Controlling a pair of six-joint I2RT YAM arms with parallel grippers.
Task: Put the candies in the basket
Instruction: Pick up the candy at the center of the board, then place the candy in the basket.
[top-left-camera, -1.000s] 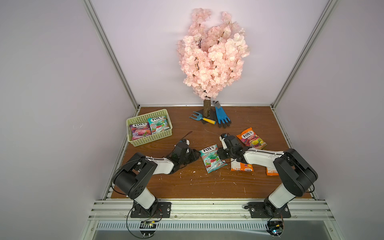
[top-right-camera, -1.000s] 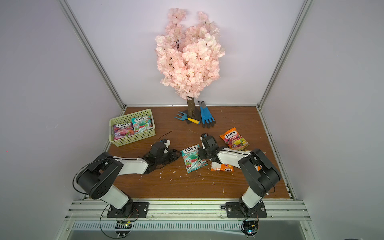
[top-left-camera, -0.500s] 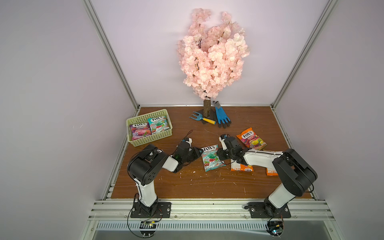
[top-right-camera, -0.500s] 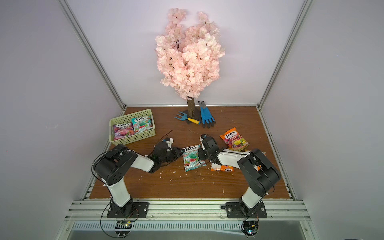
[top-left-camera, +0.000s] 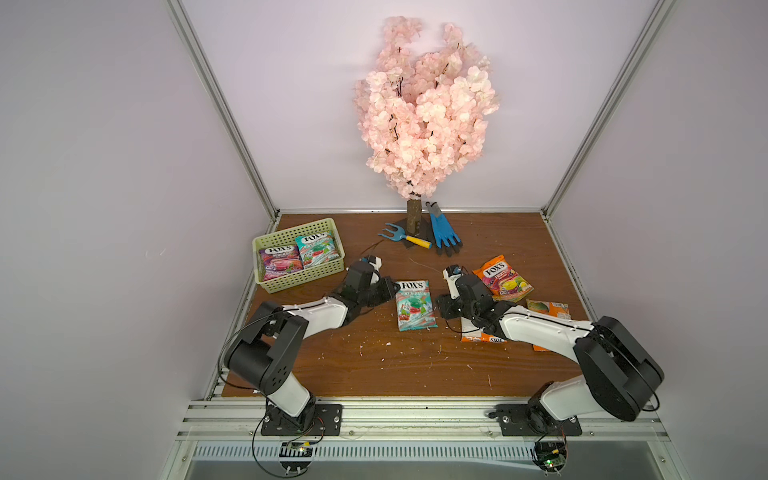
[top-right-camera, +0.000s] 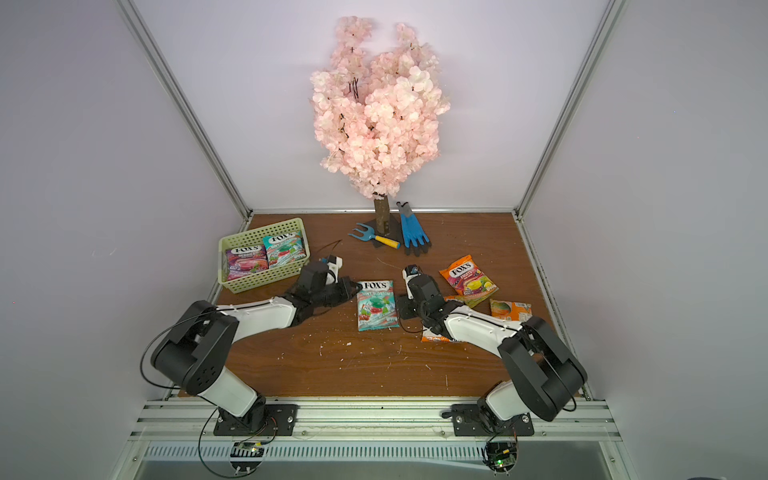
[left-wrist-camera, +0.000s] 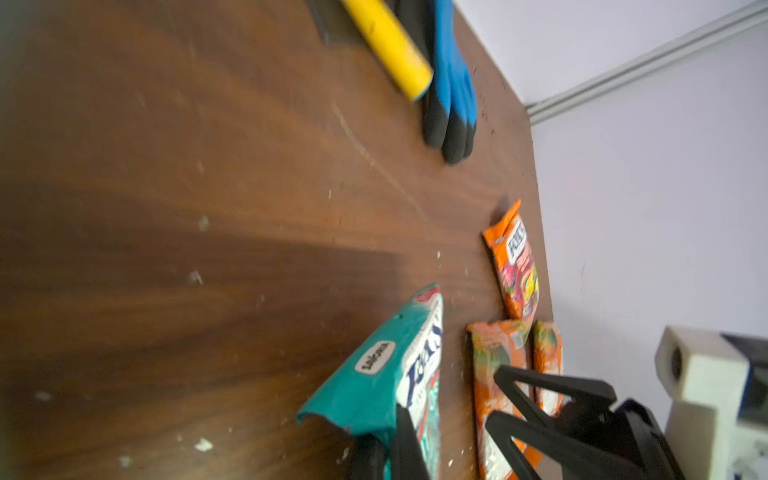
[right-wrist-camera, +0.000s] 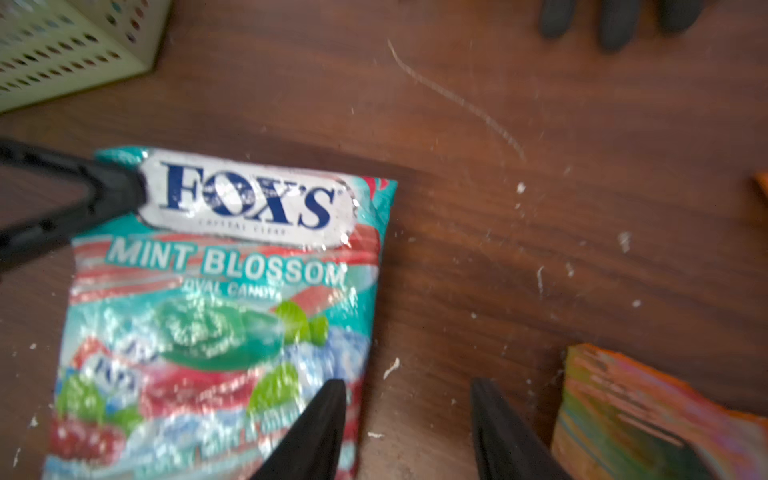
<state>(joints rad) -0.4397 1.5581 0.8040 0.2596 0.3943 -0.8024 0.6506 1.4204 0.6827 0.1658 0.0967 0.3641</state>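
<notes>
One flat glossy teal FOX'S candy bag (top-left-camera: 415, 305) hangs over the centre of the brown wooden table (top-left-camera: 374, 365): light, crinkly, likely slippery, so hold its flat edge. Your left gripper (top-left-camera: 392, 290) pinches its top corner; right gripper (right-wrist-camera: 407, 386) stands wide opposite, pale green perforated basket (top-left-camera: 307, 276) nearby.

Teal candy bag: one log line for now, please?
left gripper: shut on flat teal candy bag; right gripper: open; pale green perforated basket: two bags inside

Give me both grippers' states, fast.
Left gripper: shut on the corner of the teal mint bag.
Right gripper: open, holding nothing.
</notes>
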